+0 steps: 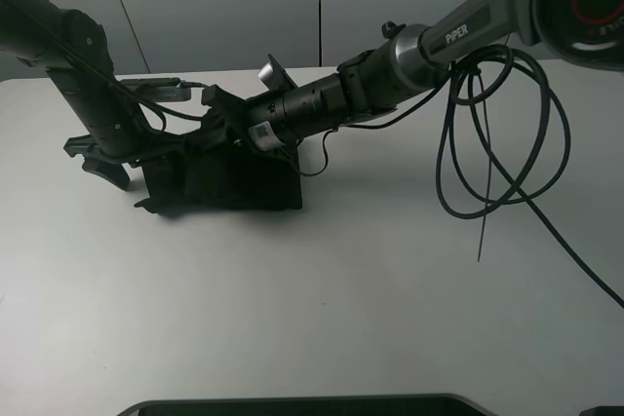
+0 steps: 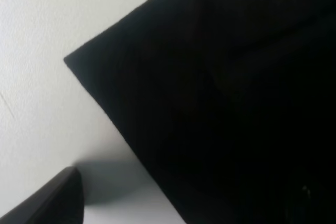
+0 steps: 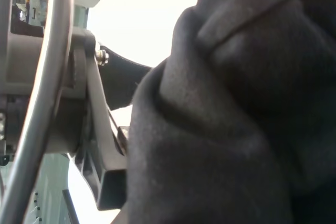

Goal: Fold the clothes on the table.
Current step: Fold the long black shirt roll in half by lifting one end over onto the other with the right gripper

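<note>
The black T-shirt (image 1: 244,187) lies as a compact folded bundle on the white table (image 1: 390,289), left of centre; its print is hidden. My right gripper (image 1: 216,124) reaches across from the right to the bundle's far edge. Bunched black cloth (image 3: 226,119) fills the right wrist view, and the fingers are hidden in it. My left gripper (image 1: 97,158) sits low at the bundle's left side. The left wrist view shows a flat corner of the shirt (image 2: 220,103) on the table (image 2: 42,77), with one fingertip (image 2: 52,200) off to the side, clear of the cloth.
Looped black cables (image 1: 487,143) hang from the right arm over the table's right half. The left arm's joint and cable (image 3: 79,103) are close beside the right wrist. A dark object (image 1: 302,404) lies along the table's front edge.
</note>
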Controlling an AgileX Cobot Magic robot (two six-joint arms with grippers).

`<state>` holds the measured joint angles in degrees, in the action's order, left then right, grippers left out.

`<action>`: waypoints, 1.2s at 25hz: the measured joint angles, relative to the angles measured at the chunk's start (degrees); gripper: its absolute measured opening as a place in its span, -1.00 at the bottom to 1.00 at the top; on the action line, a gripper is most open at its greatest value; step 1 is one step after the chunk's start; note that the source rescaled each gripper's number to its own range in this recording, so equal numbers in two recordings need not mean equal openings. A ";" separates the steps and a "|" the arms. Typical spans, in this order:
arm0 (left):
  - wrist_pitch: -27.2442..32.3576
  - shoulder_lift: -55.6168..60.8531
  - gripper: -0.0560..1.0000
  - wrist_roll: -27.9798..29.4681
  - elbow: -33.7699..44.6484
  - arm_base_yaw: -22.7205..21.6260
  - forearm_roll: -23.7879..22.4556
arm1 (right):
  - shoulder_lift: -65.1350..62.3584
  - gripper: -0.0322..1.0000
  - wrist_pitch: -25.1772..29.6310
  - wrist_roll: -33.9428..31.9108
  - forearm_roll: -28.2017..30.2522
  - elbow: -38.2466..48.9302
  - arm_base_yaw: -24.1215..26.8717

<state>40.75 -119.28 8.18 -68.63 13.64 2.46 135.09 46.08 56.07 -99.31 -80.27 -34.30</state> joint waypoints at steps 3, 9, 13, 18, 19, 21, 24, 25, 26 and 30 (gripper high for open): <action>0.11 -0.13 0.98 -0.42 -0.20 0.00 0.00 | 0.90 -0.67 0.00 0.00 -0.15 0.00 0.00; 1.76 0.68 0.98 -0.81 -1.75 0.00 -0.43 | 1.18 -0.67 0.00 0.00 -0.21 0.00 0.00; 5.27 1.93 0.98 -0.93 -5.58 0.00 -0.80 | 1.18 -0.67 0.00 0.00 -0.21 0.00 0.00; 10.73 1.98 0.98 -1.84 -11.77 0.00 -0.80 | 1.18 -0.67 0.00 0.00 -0.21 0.00 0.00; 12.03 1.98 0.98 -1.96 -13.58 0.00 -0.80 | 1.18 -0.67 0.00 -0.25 -0.21 0.00 0.00; 14.44 1.98 0.98 -2.67 -17.62 0.00 -0.84 | 1.18 -0.67 0.00 -0.51 -0.21 0.00 0.00; 17.98 1.98 0.98 -4.22 -23.82 0.00 -0.84 | 1.18 -0.67 0.00 -0.77 -0.21 0.00 0.00; 19.15 1.98 0.98 -4.65 -25.54 0.00 -0.84 | 1.18 -0.67 0.00 -0.90 -0.21 0.00 0.00; 20.31 1.98 0.98 -5.01 -27.49 0.00 -0.84 | 1.18 -0.67 0.00 -1.01 -0.21 0.00 0.00; 23.28 1.98 0.98 -6.42 -33.33 0.00 -0.84 | 1.18 -0.56 0.53 -1.57 -0.21 -0.61 0.00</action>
<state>64.03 -117.31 1.76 -101.96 13.64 1.62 136.27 46.62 54.51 -99.52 -80.88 -34.30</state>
